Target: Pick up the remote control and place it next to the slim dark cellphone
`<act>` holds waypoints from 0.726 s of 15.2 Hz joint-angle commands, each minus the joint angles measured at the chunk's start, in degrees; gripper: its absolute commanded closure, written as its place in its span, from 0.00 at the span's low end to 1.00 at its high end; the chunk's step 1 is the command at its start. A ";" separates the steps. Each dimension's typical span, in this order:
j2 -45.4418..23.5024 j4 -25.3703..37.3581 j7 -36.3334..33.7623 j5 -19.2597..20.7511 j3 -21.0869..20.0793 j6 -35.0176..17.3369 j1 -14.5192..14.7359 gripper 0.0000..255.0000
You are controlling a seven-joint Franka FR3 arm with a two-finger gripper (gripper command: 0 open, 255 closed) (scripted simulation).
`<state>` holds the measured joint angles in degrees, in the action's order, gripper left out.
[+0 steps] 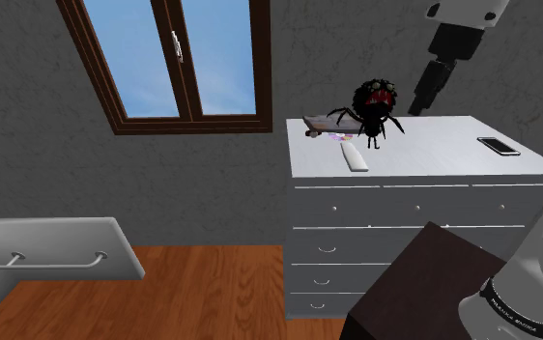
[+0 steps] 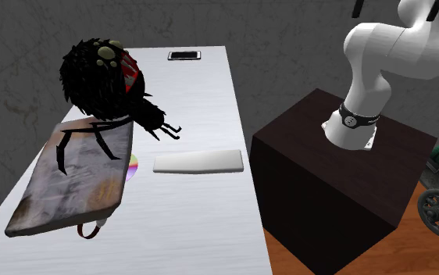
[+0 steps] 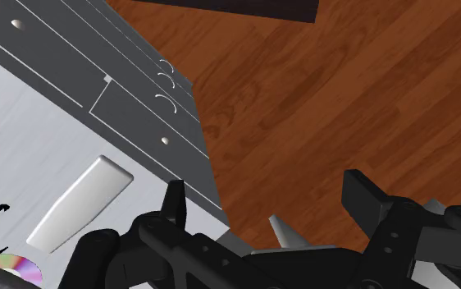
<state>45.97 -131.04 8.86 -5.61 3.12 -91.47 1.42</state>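
A flat white remote control [image 1: 355, 157] [image 2: 198, 162] [image 3: 81, 201] lies on the white dresser top [image 1: 434, 145], near its front edge. The slim dark cellphone [image 1: 499, 146] [image 2: 184, 55] rests flat at the far end of the same top, well away from the remote. My black gripper [image 1: 421, 104] hangs high in front of the dresser, to the right of the spider figure in the shoulder view. In the wrist view the gripper [image 3: 270, 201] is open, its fingers [image 3: 174, 201] wide apart with nothing between them, and it sits off to the side of the remote, over the dresser's edge and the wood floor.
A big black spider figure [image 2: 105, 74] stands partly on a worn, thick rectangular slab, with a shiny disc [image 2: 133, 166] beside the remote. The dark stand [image 2: 335, 180] sits against the dresser front. A grey shelf [image 1: 57, 246] juts in at the shoulder view's lower left.
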 commanded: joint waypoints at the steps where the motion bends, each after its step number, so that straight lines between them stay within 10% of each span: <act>1: 0.00 0.00 0.00 0.00 0.00 0.00 0.00 0.00; 11: -17.22 0.51 -9.87 1.16 -1.37 -14.86 -4.65 0.00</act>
<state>30.72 -131.09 0.00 -4.67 1.73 -105.03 -2.70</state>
